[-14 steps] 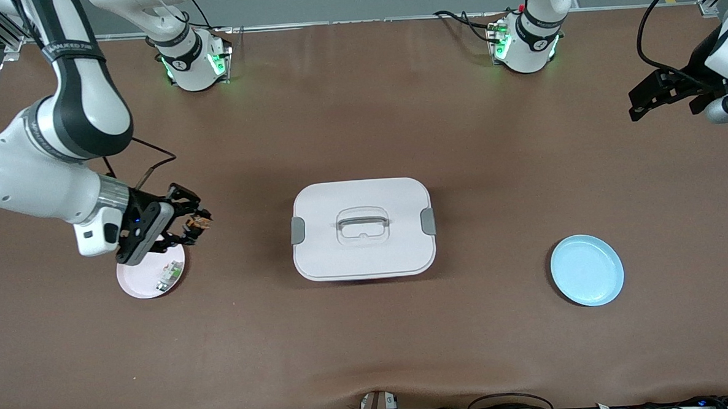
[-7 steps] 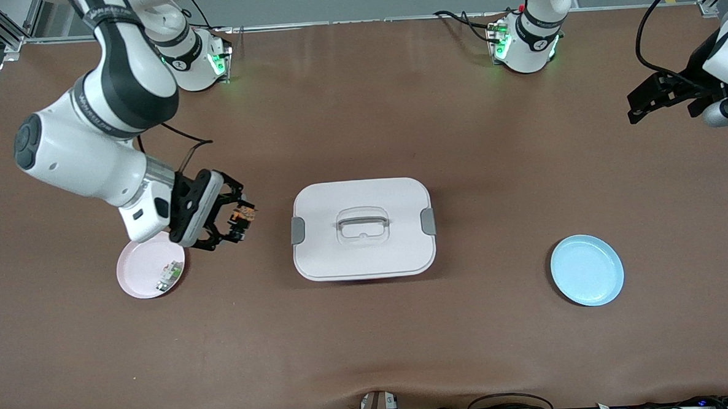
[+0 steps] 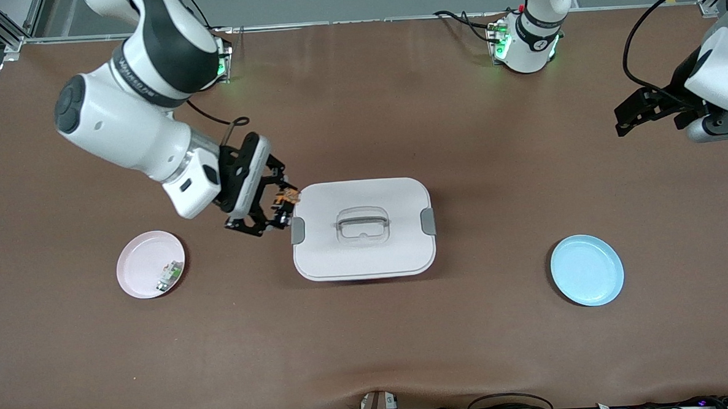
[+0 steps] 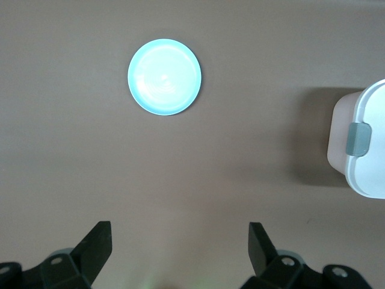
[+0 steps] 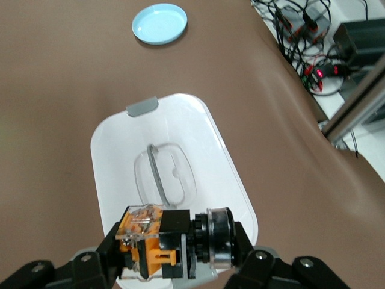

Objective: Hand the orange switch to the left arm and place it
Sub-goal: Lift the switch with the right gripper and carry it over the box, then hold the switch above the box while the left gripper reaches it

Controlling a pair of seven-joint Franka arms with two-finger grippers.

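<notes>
My right gripper (image 3: 282, 209) is shut on the orange switch (image 3: 287, 198), a small black part with an orange and clear end, and holds it in the air over the edge of the white box (image 3: 364, 253) at the right arm's end. In the right wrist view the switch (image 5: 174, 241) lies crosswise between the fingers, with the box (image 5: 198, 126) and its grey latch under it. My left gripper (image 3: 630, 113) is open and empty, up over the left arm's end of the table; its two fingers (image 4: 96, 244) stand wide apart.
A pink plate (image 3: 138, 263) with a small white-and-green component (image 3: 169, 273) lies toward the right arm's end. A light blue plate (image 3: 587, 270) lies toward the left arm's end; it shows in both wrist views (image 4: 164, 76) (image 5: 159, 23). Cables hang off the table edge.
My right gripper has carried the orange switch away from over the pink plate to the edge of the box. The left gripper has drifted slightly toward the middle of the table.
</notes>
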